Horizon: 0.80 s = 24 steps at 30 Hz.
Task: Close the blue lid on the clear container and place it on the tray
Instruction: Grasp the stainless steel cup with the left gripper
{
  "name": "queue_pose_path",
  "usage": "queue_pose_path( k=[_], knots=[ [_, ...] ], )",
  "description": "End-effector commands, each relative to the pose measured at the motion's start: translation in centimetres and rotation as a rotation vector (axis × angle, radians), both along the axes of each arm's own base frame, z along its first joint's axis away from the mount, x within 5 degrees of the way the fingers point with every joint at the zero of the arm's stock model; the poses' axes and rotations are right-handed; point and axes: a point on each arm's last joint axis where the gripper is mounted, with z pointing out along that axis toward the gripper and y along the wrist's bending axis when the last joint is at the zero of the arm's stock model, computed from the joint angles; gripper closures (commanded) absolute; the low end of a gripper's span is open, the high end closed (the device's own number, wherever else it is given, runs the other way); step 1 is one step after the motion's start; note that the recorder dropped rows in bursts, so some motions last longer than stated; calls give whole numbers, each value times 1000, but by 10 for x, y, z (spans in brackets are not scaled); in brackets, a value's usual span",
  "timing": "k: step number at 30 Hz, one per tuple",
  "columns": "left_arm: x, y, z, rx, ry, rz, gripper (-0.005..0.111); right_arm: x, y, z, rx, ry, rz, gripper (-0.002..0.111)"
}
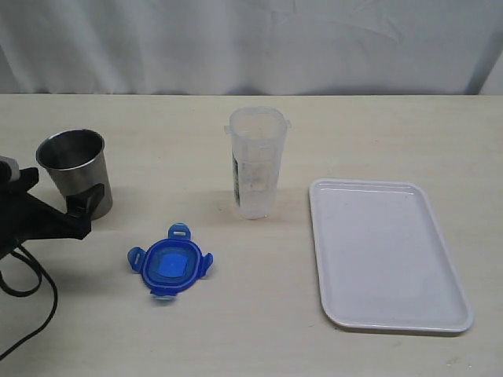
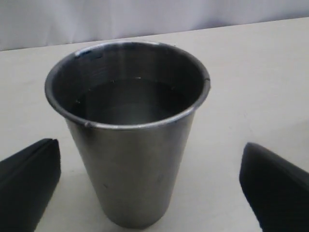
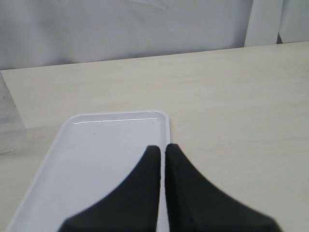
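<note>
The blue lid (image 1: 170,267) lies flat on the desk (image 1: 377,133), off the clear container (image 1: 255,161), with its snap flaps spread outward. In the exterior view it sits in front of the container and to its left, apart from it. The container stands upright and open-topped near the middle of the desk (a dark printed label runs down its side).

The tray (image 1: 389,251) lies flat to the right of the container, close by but not touching it, and nothing rests on it. Well to the left of the container stands a steel cup (image 1: 75,169), also upright.

The left end effector (image 2: 150,188) is spread wide around that cup. Its two black fingers (image 2: 29,181) sit on either side of the cup's lower wall with a clear gap on each side, gripping nothing. A black cable (image 1: 31,290) loops on the desk below the arm.

The right end effector (image 3: 162,150) is out of sight in the exterior view. Its own camera shows its fingers pressed together with nothing between them, poised short of the tray (image 3: 96,145), with the container's edge (image 3: 7,121) just visible beyond.
</note>
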Motion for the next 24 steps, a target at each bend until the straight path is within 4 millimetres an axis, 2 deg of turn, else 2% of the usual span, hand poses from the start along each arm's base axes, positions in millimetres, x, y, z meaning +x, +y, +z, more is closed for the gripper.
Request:
queue_pose_path(
  k=[1,5,10,14,24],
  knots=[
    [10,-1,-7,-3,-4,3,5,0,0,-1,7,1,-2,104],
    [24,-2,-22,-35,28,14,5,0,0,-1,7,1,-2,104],
    [36,-2,-25,-38,14,17,5,0,0,-1,7,1,-2,104],
    [46,-3,-37,-34,32,17,5,0,0,-1,7,1,-2,104],
    [53,-4,-37,-53,-19,16,5,0,0,-1,7,1,-2,104]
  ],
)
